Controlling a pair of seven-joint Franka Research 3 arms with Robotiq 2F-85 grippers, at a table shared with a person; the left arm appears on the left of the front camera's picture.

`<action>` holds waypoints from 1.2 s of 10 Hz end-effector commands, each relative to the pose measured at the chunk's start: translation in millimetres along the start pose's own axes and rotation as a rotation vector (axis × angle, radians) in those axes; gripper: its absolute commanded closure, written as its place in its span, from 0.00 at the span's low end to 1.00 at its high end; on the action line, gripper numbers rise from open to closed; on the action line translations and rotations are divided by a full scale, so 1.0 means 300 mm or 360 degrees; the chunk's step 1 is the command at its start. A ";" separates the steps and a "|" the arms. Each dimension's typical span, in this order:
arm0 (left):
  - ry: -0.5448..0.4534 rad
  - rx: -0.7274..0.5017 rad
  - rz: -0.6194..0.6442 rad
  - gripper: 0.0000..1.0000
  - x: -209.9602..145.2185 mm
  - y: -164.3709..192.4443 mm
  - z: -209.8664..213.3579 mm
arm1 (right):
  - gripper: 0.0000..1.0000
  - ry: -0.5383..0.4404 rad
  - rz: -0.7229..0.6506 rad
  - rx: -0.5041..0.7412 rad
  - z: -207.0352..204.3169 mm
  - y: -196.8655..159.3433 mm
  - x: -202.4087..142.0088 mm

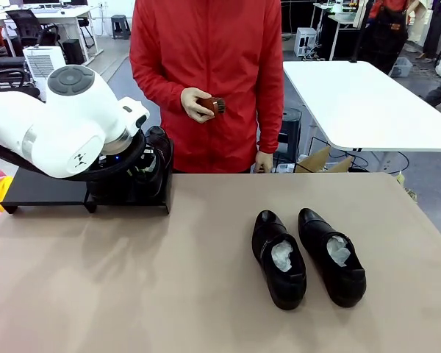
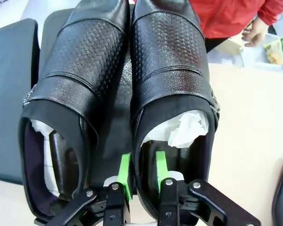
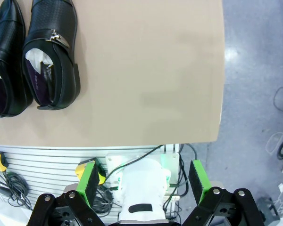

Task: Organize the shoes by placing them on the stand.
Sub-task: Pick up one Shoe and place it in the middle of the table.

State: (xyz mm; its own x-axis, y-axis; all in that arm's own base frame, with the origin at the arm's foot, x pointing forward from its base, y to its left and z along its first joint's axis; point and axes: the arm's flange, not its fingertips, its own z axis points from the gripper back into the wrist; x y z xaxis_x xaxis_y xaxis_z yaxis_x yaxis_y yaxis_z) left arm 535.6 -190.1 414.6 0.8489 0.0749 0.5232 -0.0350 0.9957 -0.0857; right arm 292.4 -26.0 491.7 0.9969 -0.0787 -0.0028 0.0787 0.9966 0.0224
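We see the left fingers (image 2: 125,170) part open astride the heel rim of a glossy black shoe (image 2: 172,70), one green pad inside the opening beside the white paper stuffing (image 2: 184,129), the other outside. That shoe lies on the black stand (image 1: 44,190) at the far left of the table (image 1: 132,287), just beside a second shoe (image 2: 80,61), toes pointing away from the robot. Right of centre on the table, two more shoes (image 1: 279,259) lie side by side, well apart from the stand. The right fingers (image 3: 90,181) are spread wide and hold nothing, above the table's near edge. Across the table, a person in red (image 1: 206,59) holds a small brown brush (image 1: 214,106).
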 end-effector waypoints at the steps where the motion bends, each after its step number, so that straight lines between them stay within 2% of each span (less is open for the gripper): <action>1: -0.0007 -0.0007 -0.0005 0.71 0.006 0.004 0.007 | 0.00 -0.0006 0.0000 0.0004 0.002 -0.005 -0.001; 4: 0.0000 0.0000 0.0000 0.71 0.000 0.000 0.000 | 0.00 -0.0006 0.0000 0.0004 0.002 -0.005 -0.001; 7: -0.0203 -0.0047 0.0039 0.71 -0.008 0.003 0.218 | 0.00 -0.0006 0.0000 0.0004 0.002 -0.005 -0.001; 9: -0.0304 -0.0119 0.0011 0.71 -0.067 -0.001 0.368 | 0.00 -0.0006 0.0000 0.0004 0.002 -0.005 -0.001; 10: -0.0220 -0.0211 -0.0058 0.71 -0.118 -0.007 0.449 | 0.00 -0.0006 0.0000 0.0004 0.002 -0.005 -0.001; 11: -0.0250 -0.0268 -0.0166 0.71 -0.167 -0.009 0.534 | 0.00 -0.0006 0.0000 0.0004 0.002 -0.005 -0.001; 12: -0.0112 -0.0446 -0.0359 0.71 -0.200 -0.004 0.597 | 0.00 -0.0006 0.0000 0.0004 0.002 -0.005 -0.001</action>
State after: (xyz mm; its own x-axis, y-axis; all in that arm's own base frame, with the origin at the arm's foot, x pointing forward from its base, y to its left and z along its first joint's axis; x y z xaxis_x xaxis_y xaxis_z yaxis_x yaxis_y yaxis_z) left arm 409.3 -214.5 519.8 0.7507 -0.0124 0.6605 0.1645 0.9718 -0.1688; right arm 292.4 -26.1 491.7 0.9969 -0.0788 -0.0029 0.0789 0.9966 0.0225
